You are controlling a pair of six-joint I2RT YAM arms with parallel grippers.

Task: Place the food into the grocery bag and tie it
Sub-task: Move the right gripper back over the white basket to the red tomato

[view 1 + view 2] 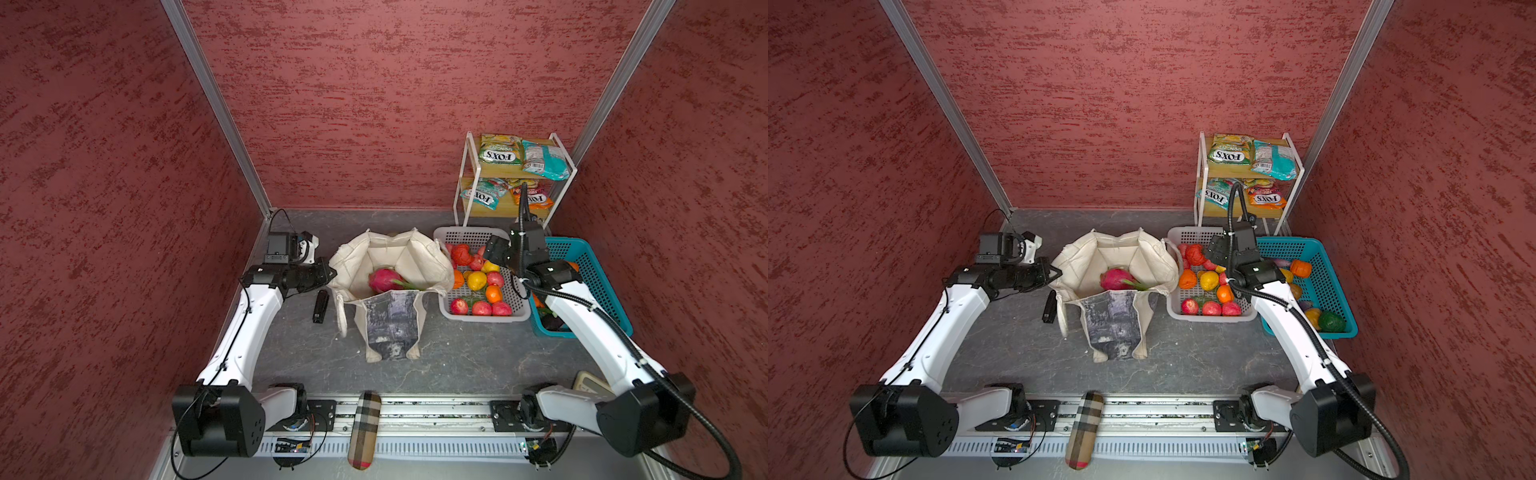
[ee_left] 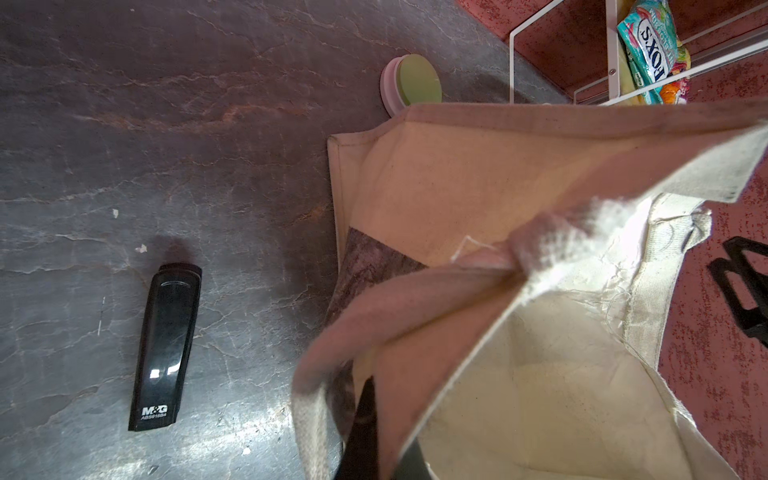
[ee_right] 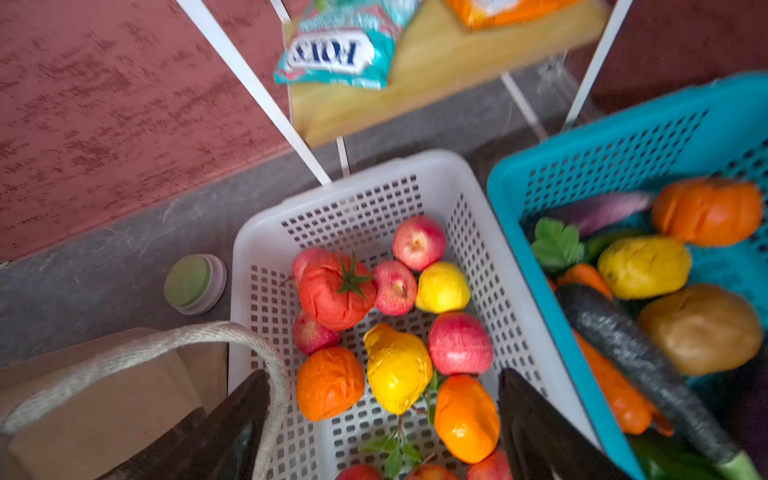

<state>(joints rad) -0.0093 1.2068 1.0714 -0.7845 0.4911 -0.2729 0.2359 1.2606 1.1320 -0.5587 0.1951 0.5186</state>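
One dragon fruit (image 1: 384, 279) is already lying inside the grocery bag (image 1: 392, 322), which is standing in the middle of both top views with its mouth gaping. The left gripper (image 1: 327, 274) is pressing together on the left edge of the bag's rim and holding it up. The right gripper (image 3: 381, 374) is hanging with jaws spread over the white basket (image 1: 484, 319), right of the bag, above a yellow fruit (image 3: 397, 368) and an orange one (image 3: 465, 417).

I am seeing two risks. The fruits are lying tightly together and are looking smooth, so closing jaws may be squeezing one out sideways. Also a strap handle (image 3: 158, 338) is draping just beside one finger. It may be hooking there, dragging the floppy bag and pulling the rim out of the left grip.
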